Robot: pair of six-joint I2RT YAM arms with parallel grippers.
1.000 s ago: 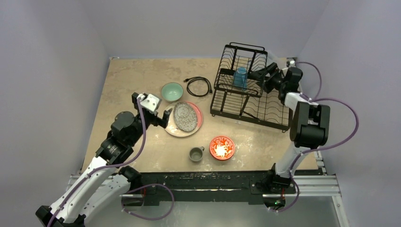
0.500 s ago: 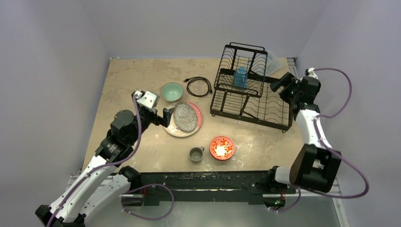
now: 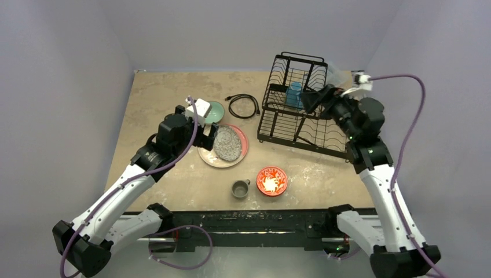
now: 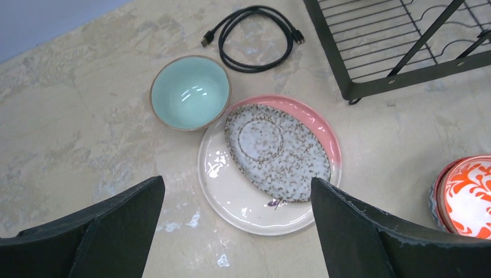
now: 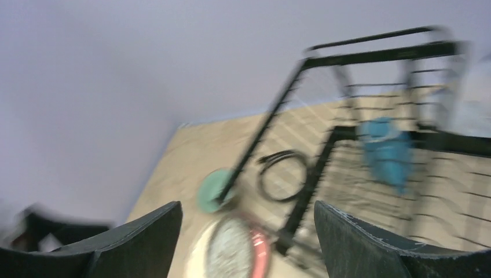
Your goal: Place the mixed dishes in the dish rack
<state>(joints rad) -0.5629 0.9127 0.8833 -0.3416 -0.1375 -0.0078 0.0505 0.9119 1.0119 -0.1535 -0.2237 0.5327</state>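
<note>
Left gripper (image 4: 236, 182) now above the plate (image 4: 327, 133)

We see the left arm (image 3: 118, 191) and the right arm (image 3: 383, 194) built alike — white link shells between chunky black joint housings. A purple cable (image 3: 405, 75) trails along each. The fingers (image 4: 110, 231) are matte black wedges, edges scuffed.

1 black wire dish rack (image 3: 312, 130) stood at 1 o'clock, 1 blue cup (image 3: 295, 94) sat in it, 1 teal bowl (image 4: 190, 91), 1 cream-and-pink plate (image 4: 243, 202), 1 grey speckled oval dish (image 4: 278, 152), 1 red-orange patterned bowl (image 3: 271, 180) showed at 6 o'clock, 1 grey mug (image 3: 239, 188), 1 black coiled cable (image 3: 243, 106)
</note>
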